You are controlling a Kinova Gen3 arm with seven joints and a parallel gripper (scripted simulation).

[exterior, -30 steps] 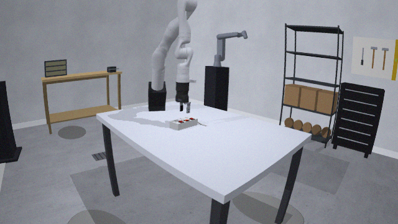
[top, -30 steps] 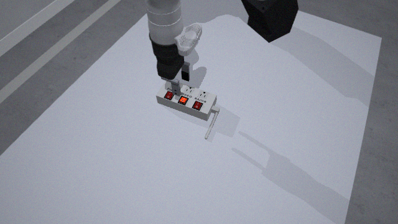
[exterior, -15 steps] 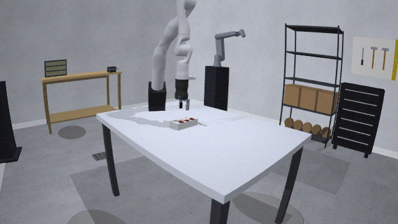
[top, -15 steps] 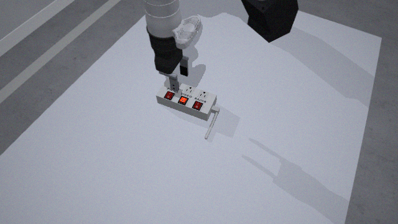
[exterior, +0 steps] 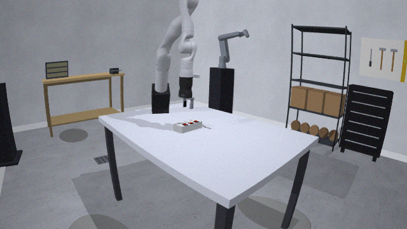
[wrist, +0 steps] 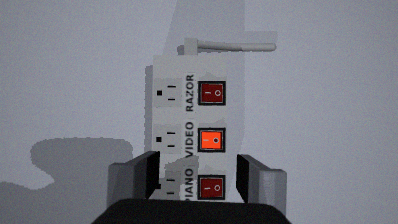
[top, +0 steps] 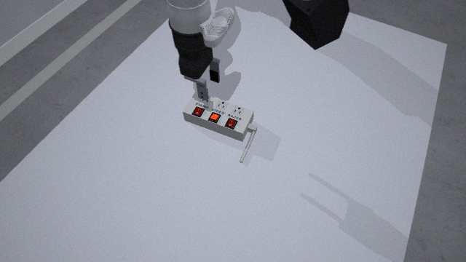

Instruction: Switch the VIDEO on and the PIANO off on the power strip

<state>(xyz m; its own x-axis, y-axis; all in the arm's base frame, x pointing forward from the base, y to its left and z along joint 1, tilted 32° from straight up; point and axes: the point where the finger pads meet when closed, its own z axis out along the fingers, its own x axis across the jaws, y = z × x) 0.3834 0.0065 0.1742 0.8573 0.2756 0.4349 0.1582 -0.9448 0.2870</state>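
1. The black and grey two-finger pincer (top: 209, 89) (exterior: 188, 105) (wrist: 197, 169) is released, its fingers spread wide with nothing between them. From where I stand it hangs above the tabletop (top: 145, 182) (exterior: 203, 152) (wrist: 320, 125), apart from the strip.

2. Below and in front of it, the white, box-shaped power strip (top: 215, 129) (exterior: 190, 128) (wrist: 170, 117) lies flat, switches up. In the wrist view, the pincer's fingers frame its PIANO end.

3. The nearest rocker, the dark red PIANO switch (top: 198, 111) (exterior: 185, 124) (wrist: 211, 187), is unlit, so I take it as off. Next along, the glowing orange VIDEO switch (top: 215, 117) (exterior: 191, 123) (wrist: 211, 140) looks on.

4. Farthest, the dark red RAZOR switch (top: 231, 124) (exterior: 196, 121) (wrist: 212, 93) is unlit too; its starting state I can't judge from here. The short pale cord (top: 247, 145) (exterior: 206, 127) (wrist: 235, 47) leaves that end.

5. Both wanted settings seem met, so the step in hand is probably backing off. I'd lift straight up before any sideways travel, keeping the fingertips off the rockers and the strip's edges. A low sweep could flip a switch or nudge the strip. Then I'd let everything settle, with no further press.

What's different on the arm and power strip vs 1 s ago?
The black two-finger gripper has risen a little, away from the white plastic power strip. Nothing gripped or released; fingers apart. Strip unmoved; orange VIDEO switch still lit, dark-red PIANO switch and dark-red RAZOR switch still unlit.
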